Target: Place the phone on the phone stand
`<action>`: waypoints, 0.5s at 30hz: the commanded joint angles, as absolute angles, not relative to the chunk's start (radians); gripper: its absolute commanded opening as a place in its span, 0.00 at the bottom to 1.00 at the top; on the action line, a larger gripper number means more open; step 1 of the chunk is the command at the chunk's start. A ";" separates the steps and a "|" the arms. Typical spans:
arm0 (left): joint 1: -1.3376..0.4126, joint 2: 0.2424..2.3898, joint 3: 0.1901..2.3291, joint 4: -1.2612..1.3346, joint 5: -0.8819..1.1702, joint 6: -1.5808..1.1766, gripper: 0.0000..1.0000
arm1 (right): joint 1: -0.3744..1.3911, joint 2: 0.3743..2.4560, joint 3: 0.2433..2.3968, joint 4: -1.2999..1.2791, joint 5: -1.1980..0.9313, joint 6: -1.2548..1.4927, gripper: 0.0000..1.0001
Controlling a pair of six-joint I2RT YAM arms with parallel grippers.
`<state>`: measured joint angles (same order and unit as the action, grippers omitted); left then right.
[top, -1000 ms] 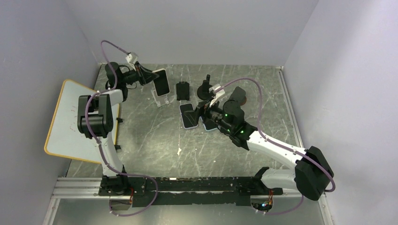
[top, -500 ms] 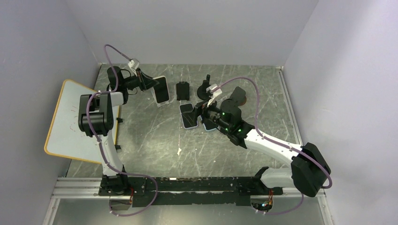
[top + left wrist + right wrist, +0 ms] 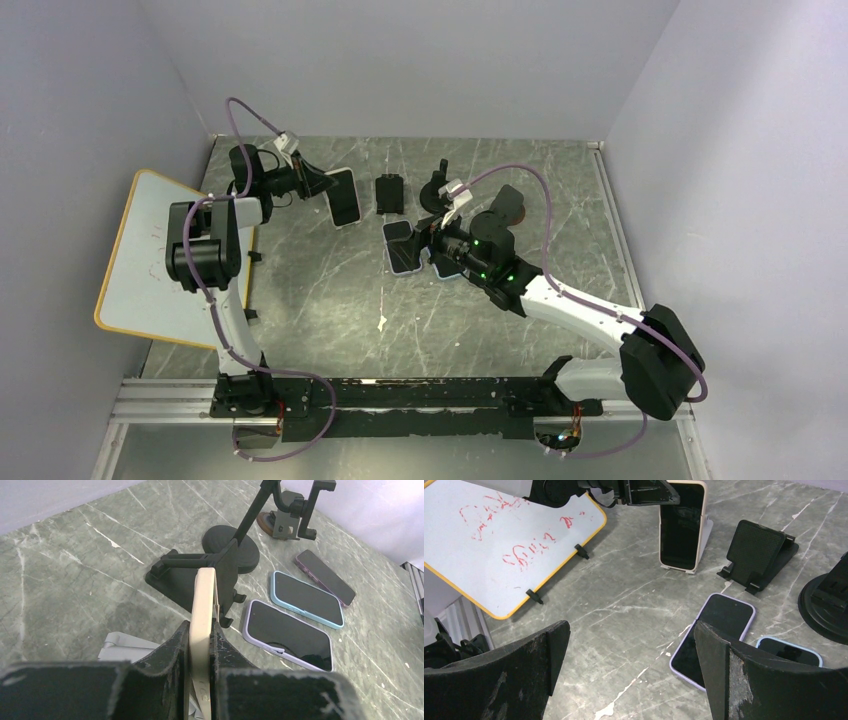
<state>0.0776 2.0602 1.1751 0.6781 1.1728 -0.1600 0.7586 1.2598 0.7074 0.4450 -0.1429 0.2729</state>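
A phone in a cream case [image 3: 345,197] stands upright at the back left, its dark screen facing the right wrist camera [image 3: 681,525]. My left gripper [image 3: 320,183] is shut on the phone's upper edge [image 3: 202,610], one finger on each face. The white phone stand [image 3: 705,535] is right behind and under the phone, whose lower end sits at the stand's front lip. Part of the stand [image 3: 125,647] shows beside my left fingers. My right gripper [image 3: 631,645] hangs open and empty over the table centre.
A black folding stand [image 3: 389,193] and a black suction mount [image 3: 437,190] are right of the phone. A lilac-cased phone [image 3: 714,640], a blue-cased one [image 3: 307,599] and a dark one [image 3: 325,576] lie flat. A whiteboard [image 3: 160,255] leans at the left.
My left gripper has lowered the cream phone onto the white stand, which it now mostly hides from above. The right arm has shifted only slightly.
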 commanded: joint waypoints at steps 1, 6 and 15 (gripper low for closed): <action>0.095 2.085 1.149 0.594 1.101 0.034 0.05 | 0.750 1.253 0.702 0.478 -0.150 0.273 1.00; 0.095 2.084 1.142 0.541 1.083 0.093 0.11 | 0.746 1.249 0.691 0.482 -0.153 0.275 1.00; 0.095 2.085 1.146 0.467 1.051 0.159 0.25 | 0.738 1.266 0.694 0.486 -0.167 0.276 1.00</action>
<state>0.0784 2.0396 1.1744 0.5961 1.1534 -0.0261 0.7471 1.2598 0.6998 0.4526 -0.1486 0.2737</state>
